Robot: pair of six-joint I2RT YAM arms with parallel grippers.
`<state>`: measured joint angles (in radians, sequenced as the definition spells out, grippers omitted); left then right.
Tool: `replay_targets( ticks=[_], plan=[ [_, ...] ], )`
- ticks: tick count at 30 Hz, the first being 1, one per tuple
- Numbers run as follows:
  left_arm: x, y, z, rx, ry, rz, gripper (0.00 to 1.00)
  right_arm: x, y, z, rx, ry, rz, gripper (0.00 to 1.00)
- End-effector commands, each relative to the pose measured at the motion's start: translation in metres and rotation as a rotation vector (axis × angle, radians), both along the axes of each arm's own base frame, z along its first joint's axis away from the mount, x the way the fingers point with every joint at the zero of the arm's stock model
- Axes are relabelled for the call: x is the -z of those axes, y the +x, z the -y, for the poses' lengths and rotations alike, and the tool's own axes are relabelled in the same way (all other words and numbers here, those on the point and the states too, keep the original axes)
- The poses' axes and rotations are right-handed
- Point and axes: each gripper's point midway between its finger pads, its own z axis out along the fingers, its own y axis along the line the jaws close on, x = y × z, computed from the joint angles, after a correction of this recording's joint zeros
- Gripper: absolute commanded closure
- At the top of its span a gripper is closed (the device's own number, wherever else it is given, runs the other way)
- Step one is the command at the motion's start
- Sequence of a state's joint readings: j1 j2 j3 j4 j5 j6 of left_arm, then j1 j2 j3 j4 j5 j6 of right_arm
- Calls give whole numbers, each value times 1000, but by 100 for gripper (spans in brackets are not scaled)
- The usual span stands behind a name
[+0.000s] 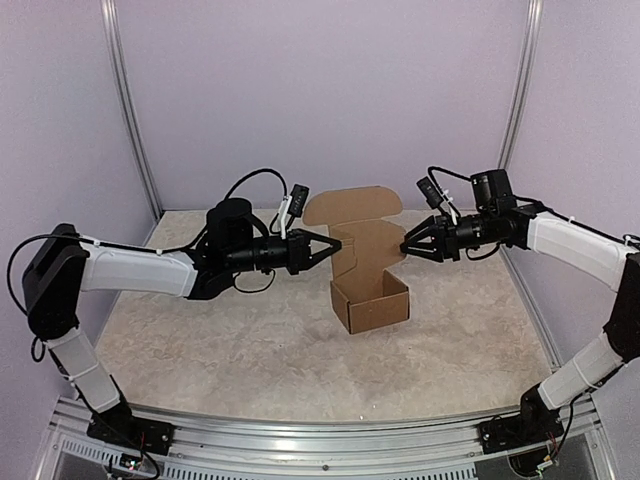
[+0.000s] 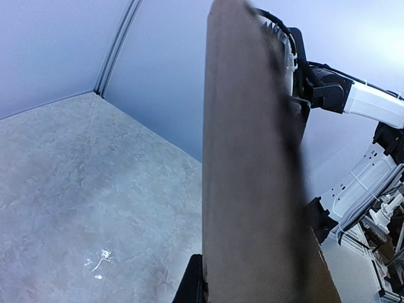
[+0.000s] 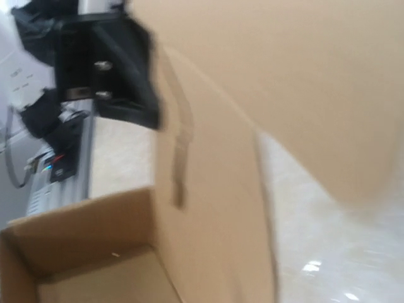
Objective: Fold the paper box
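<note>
Top external: half-folded brown paper box [image 1: 372, 300]

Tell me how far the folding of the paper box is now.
Done: the paper box has its tray, walls standing. In hand: the left gripper and the right gripper reach the side flaps of the upright lid from both sides; grip unclear. Left: the lid stands open and must close over the tray.

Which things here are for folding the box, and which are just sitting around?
For the job:
brown cardboard paper box, half folded with its lid standing up
black left gripper
black right gripper

Just there:
pale marbled table
lilac walls
silver metal rail
</note>
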<state>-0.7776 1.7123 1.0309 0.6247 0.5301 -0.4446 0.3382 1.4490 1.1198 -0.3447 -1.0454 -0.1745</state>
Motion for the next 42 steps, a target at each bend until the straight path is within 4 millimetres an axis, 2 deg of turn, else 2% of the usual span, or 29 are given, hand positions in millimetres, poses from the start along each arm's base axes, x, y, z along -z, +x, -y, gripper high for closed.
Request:
replay_targets(
  ticks=[1,4,8,12,16,18,26,28,32,36,40,42],
  plan=[
    [-2,-3,-17,-26,31,33,100,-10,27,35,103,-6,42,65],
    [-13,-16,-21,41,11,65,100,1,43,46,163,-19,25,65],
    [-17,-22,-20,81,-3,71,100,17,52,43,169,-14,-16,64],
    [-16,-16,-17,62,-13,61,100,19,41,24,78,9,-38,61],
    [-9,-7,-15,25,1,45,100,0,15,8,-60,104,-49,57],
    [-8,-7,-14,26,0,44,100,-5,9,3,-88,118,-52,56],
    [-3,-7,-10,43,-2,29,100,0,9,-9,-107,124,-79,59],
    [-2,-6,-11,37,1,27,100,2,8,-13,-118,125,-82,62],
    [1,-2,-14,7,12,24,100,0,6,-14,-128,131,-93,75],
    [3,1,-17,-22,17,20,100,-1,4,-13,-125,127,-92,80],
    [3,8,-17,-59,13,9,100,5,11,-15,-58,82,-85,89],
    [4,12,-15,-87,12,4,100,7,13,-19,-19,63,-86,90]
  ],
)
